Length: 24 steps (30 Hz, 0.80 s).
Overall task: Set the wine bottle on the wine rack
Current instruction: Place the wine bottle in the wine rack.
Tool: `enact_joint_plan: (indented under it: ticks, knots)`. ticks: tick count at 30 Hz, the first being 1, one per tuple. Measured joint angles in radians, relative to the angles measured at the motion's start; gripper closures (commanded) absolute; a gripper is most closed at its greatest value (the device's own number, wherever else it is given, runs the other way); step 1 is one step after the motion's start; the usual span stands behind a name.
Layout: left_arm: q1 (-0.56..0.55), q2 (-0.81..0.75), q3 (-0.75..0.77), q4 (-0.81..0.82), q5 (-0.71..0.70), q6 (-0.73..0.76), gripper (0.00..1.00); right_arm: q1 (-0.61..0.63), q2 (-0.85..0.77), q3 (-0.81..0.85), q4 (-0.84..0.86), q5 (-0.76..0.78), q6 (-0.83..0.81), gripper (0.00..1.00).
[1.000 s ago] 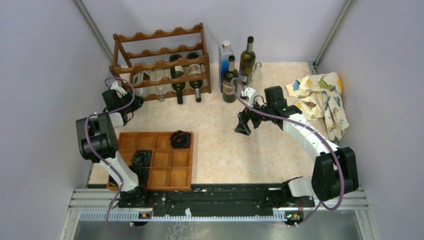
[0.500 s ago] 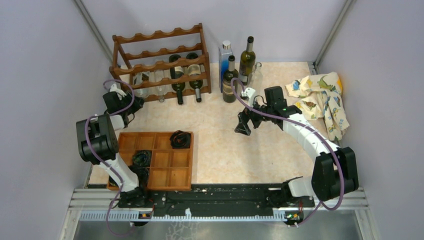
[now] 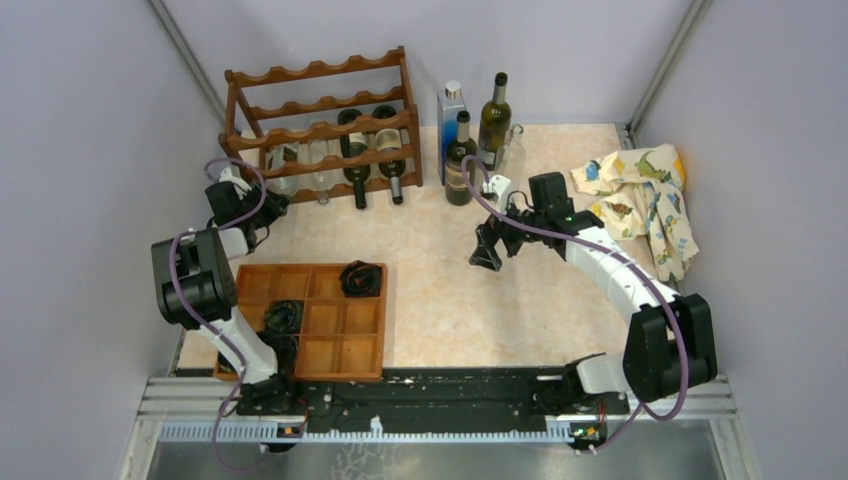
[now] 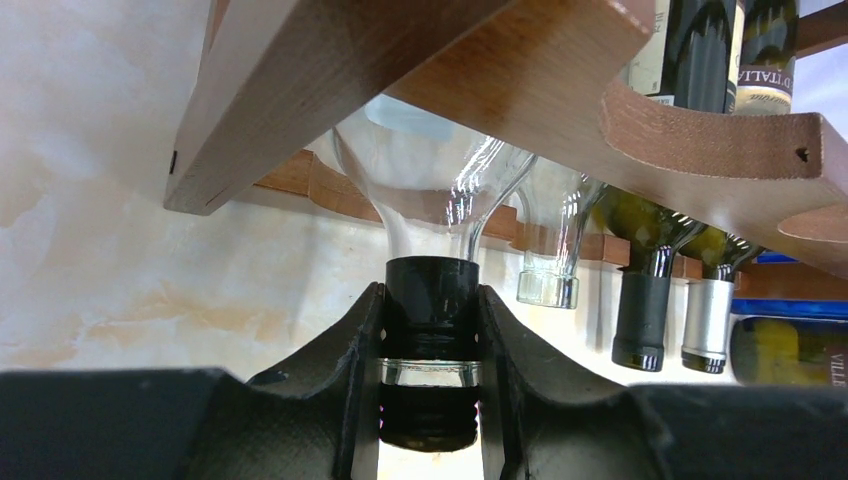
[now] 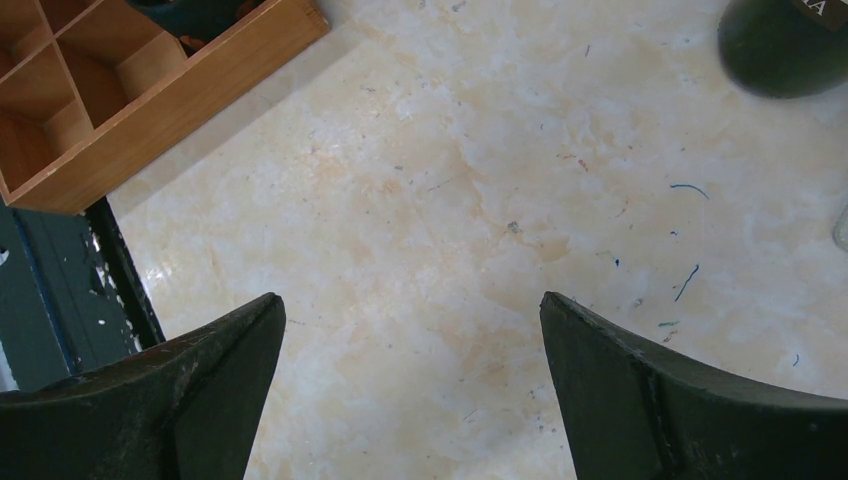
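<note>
The dark reddish-brown wine rack point(image 3: 320, 130) stands at the back left of the table. A clear glass wine bottle point(image 4: 430, 170) lies in its lower tier at the left end, under a scalloped rail point(image 4: 480, 70), its black-capped neck pointing out toward me. My left gripper point(image 4: 430, 300) is shut on that neck; in the top view the left gripper point(image 3: 238, 192) sits just in front of the rack's left end. My right gripper point(image 3: 487, 250) hangs open over bare table at mid-table, and the right wrist view shows nothing between the right gripper's point(image 5: 412, 310) fingers.
Two dark bottles point(image 3: 370, 150) and another clear bottle point(image 3: 320, 168) lie in the rack. Several bottles point(image 3: 460, 160) stand right of the rack. A patterned cloth point(image 3: 640, 195) lies at the right edge. A wooden compartment tray point(image 3: 340, 350) with coiled cables sits front left.
</note>
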Motion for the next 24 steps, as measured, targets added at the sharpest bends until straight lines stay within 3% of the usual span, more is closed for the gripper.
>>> enact_joint_plan:
  ticks: [10, 24]
  knots:
    - [0.0, -0.006, 0.002, -0.015, -0.002, -0.04, 1.0, 0.0, 0.0, 0.0, 0.0, 0.0, -0.001, 0.04]
    - [0.003, -0.005, 0.045, -0.102, 0.033, 0.19, 1.0, 0.0, 0.011, 0.016, -0.004, 0.0, -0.019, 0.04]
